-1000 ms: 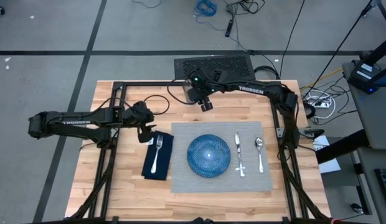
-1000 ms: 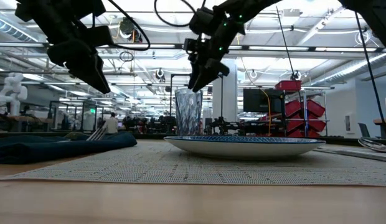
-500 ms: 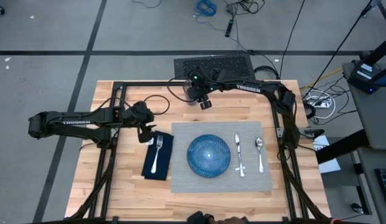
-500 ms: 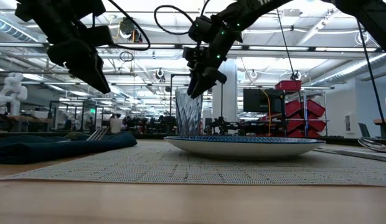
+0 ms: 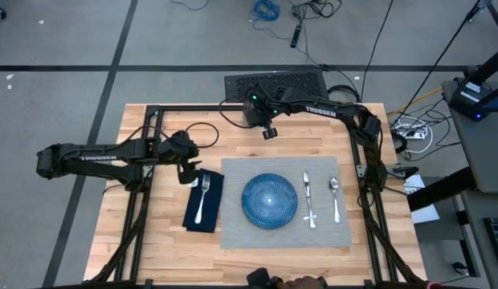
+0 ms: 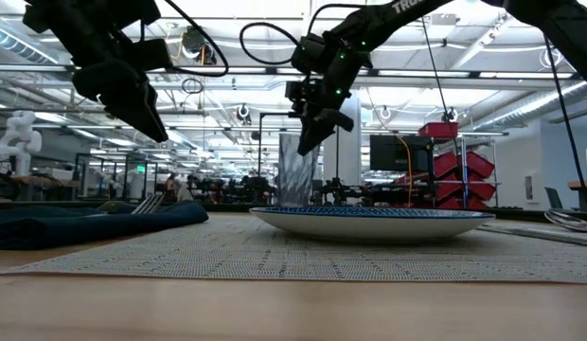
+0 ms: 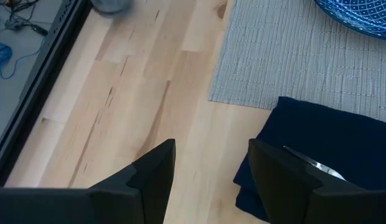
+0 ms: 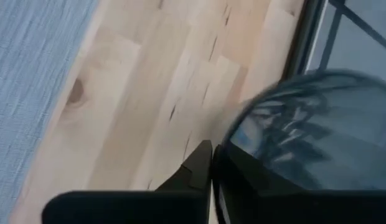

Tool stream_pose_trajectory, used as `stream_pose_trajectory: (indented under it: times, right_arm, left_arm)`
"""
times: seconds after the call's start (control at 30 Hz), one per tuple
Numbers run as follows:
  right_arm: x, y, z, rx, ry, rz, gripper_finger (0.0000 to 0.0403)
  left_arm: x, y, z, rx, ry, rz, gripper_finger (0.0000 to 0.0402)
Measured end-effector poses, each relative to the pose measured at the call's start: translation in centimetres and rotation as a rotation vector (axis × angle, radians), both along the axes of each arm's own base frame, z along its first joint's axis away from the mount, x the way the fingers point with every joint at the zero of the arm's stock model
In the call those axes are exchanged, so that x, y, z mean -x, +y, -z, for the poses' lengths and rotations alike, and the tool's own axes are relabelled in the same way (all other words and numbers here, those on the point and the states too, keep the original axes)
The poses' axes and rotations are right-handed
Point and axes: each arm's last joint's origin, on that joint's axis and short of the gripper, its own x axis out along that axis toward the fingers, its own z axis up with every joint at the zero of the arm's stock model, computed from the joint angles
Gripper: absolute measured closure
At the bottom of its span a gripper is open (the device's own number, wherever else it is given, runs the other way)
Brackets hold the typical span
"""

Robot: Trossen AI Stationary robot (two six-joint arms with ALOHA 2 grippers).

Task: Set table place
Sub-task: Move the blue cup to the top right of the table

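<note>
A clear patterned glass (image 6: 295, 175) stands behind the plate near the table's far edge. My right gripper (image 6: 311, 142) is shut on the top of it; the glass fills the right side of the right wrist view (image 8: 305, 130). The grey placemat (image 5: 329, 233) carries the blue plate (image 5: 269, 199), a knife (image 5: 308, 201) and a spoon (image 5: 335, 197). A fork (image 5: 202, 197) lies on the navy napkin (image 5: 213, 213) left of the mat. My left gripper (image 5: 185, 172) hovers open above the wood by the napkin's far end (image 7: 317, 143). My right gripper holds the glass by its rim (image 8: 227, 140), on the side toward the placemat. One finger (image 8: 196, 165) is outside the wall and the other shows dark inside the glass. The fingers slant down from above. The plate hides the glass's foot in the low view.
Black frame rails (image 5: 153, 128) run along the table's far and side edges. A black mesh panel (image 5: 273, 84) sits just beyond the far edge. Bare wood (image 5: 233, 140) lies between the placemat and the far rail.
My right gripper has sunk a little and gone slightly toward the table's right edge, and it has shut on the glass's rim. The glass has shifted a little to the right with it.
</note>
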Motion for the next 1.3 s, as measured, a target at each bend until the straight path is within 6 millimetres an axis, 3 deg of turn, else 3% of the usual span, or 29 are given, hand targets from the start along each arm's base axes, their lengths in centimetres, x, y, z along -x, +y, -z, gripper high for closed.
stream_pose_trajectory:
  times: [0.4,0.93,1.3]
  right_arm:
    - [1.7,0.2,0.4,-0.078,0.146,0.001,0.0401]
    - [6.4,1.1,-2.1,-0.231,0.343,0.165,0.0403]
    - [7.2,-0.2,-1.1,-0.308,0.293,0.221,0.0403]
  left_arm:
    - [0.0,0.0,0.0,0.0,0.0,0.0,0.0213]
    - [0.0,0.0,0.2,0.0,-0.002,0.0,0.0213]
    - [0.0,-0.1,0.2,0.01,-0.003,0.01,0.0213]
